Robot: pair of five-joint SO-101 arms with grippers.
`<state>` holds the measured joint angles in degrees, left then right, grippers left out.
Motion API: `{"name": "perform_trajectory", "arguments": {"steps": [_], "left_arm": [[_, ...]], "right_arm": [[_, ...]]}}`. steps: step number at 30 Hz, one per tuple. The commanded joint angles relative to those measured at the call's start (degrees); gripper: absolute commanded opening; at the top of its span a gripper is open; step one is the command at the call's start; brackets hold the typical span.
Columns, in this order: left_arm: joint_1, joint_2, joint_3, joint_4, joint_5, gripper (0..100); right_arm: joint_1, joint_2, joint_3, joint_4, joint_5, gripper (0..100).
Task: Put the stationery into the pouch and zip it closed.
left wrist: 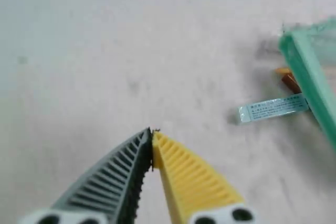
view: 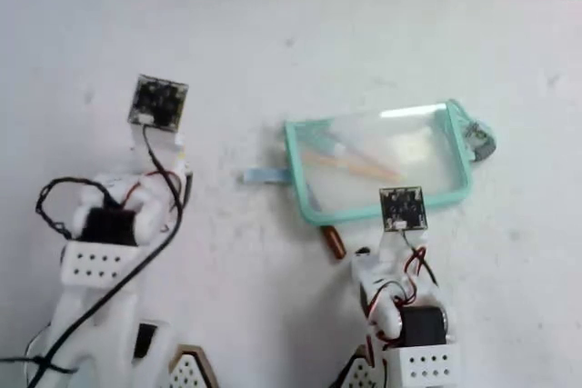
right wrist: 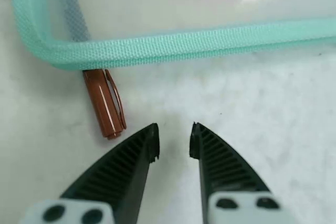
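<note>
Here, right tool (right wrist: 174, 141) slightly parted, empty, beside pouch (right wrist: 184, 44) edge, left tool (left wrist: 152, 132) closed, empty.

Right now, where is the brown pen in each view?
High view: brown pen pokes out at a corner of the pouch.
Left wrist view: its brown end beside the pouch edge, past the label.
Right wrist view: pen just ahead of the right gripper, at the pouch edge.
Shared landmark: the teal pouch edge.

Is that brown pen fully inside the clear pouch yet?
No, partly out: the brown clip-capped pen sticks out past the clear teal-edged pouch onto the white table.
</note>
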<state>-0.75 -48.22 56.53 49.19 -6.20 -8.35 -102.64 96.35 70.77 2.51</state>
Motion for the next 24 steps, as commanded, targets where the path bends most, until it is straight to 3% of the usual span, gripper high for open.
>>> {"name": "perform_trajectory", "arguments": {"steps": [1,11,19,24], "left_arm": [[2.4,4.1,1.6,-5.8,0.4,2],[2.2,18.7,-1.3,-7.5,0.4,2],[2.6,24.0,-6.7,-4.7,0.8,2],[2.6,24.0,-6.7,-4.7,0.8,2]], "right_arm": [[0.2,-0.4,0.5,-3.8,-0.2,10.5],[0.3,-0.4,0.5,-30.0,0.4,10.5],[0.2,-0.4,0.5,-27.4,18.5,10.2],[1.5,-0.4,-3.4,-26.9,20.6,10.2]]}}
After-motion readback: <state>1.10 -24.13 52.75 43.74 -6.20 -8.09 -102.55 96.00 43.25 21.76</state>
